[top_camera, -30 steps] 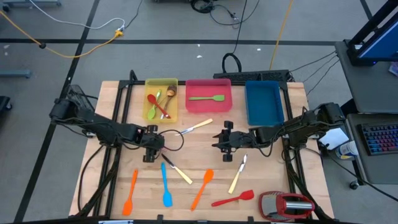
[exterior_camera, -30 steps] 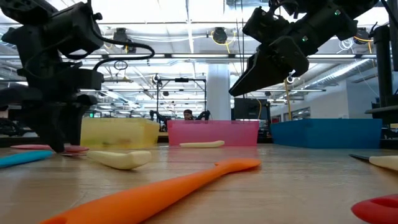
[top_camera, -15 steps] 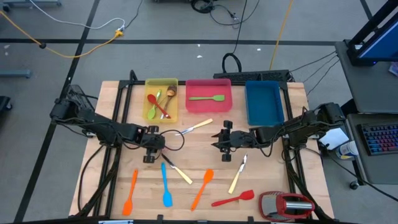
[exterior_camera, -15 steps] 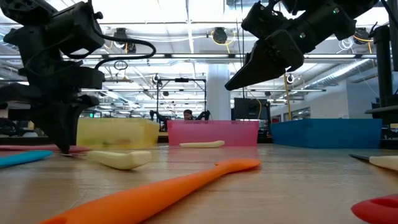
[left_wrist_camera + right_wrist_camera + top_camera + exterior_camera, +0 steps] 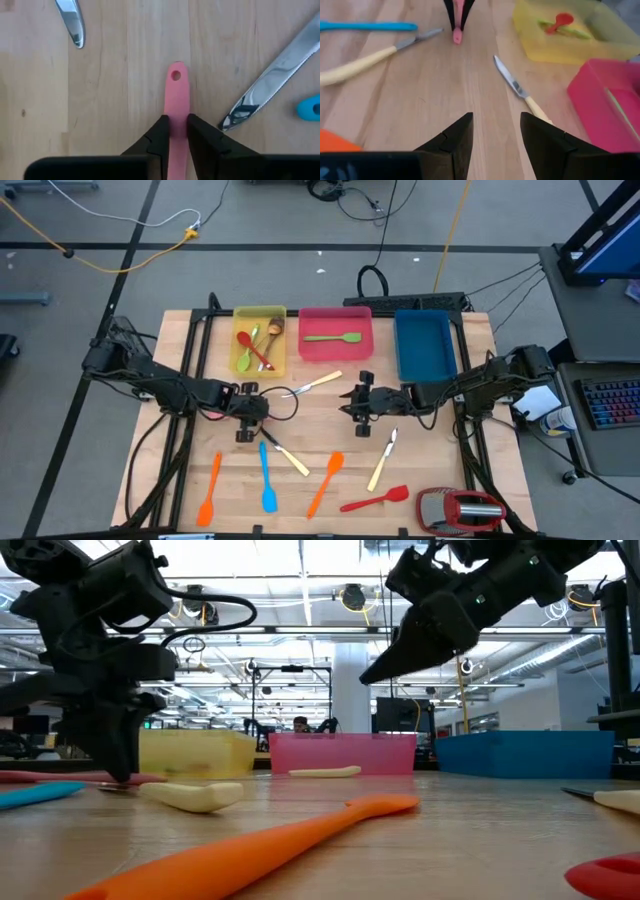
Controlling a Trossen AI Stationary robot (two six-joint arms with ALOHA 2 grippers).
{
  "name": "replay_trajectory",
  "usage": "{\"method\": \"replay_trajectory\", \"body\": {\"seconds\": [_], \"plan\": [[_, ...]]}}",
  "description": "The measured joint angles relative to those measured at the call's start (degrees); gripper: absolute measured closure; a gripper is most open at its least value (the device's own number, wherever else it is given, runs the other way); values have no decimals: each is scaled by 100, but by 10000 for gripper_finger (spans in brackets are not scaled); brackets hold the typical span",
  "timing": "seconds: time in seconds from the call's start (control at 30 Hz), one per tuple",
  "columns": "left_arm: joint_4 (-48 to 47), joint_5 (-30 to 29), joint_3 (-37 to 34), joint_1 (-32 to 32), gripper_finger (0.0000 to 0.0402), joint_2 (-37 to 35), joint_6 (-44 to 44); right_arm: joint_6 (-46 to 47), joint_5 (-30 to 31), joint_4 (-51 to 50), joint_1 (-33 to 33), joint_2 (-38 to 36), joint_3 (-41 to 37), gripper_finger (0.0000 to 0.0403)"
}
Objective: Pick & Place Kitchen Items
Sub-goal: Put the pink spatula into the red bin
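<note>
Our left gripper (image 5: 174,132) pinches the slim pink plastic spatula handle (image 5: 176,97) — a steel knife blade (image 5: 270,80) lies just beside it. Our right gripper (image 5: 495,131) hangs spread — a cream-handled knife (image 5: 520,90) lies ahead.

No lettering, labels, brand marks, numbers or signs can be read anywhere in these views.
</note>
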Motion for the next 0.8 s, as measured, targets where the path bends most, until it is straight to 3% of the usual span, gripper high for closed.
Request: {"method": "replay_trajectory", "body": {"seconds": [0.37,0.53,0.67,0.8], "plan": [[920,20,8,-2,336,20,-65,-72,33,1578,-96,0,0,248],[1248,2,13,-1,336,8,67,-1165,-90,1392,-230,44,0,248],[1245,-5,13,76,335,8,91,-914,-323,1606,-302,536,-7,248],[1239,-7,13,160,335,6,64,-667,-417,2569,-341,1309,4,248]]}}
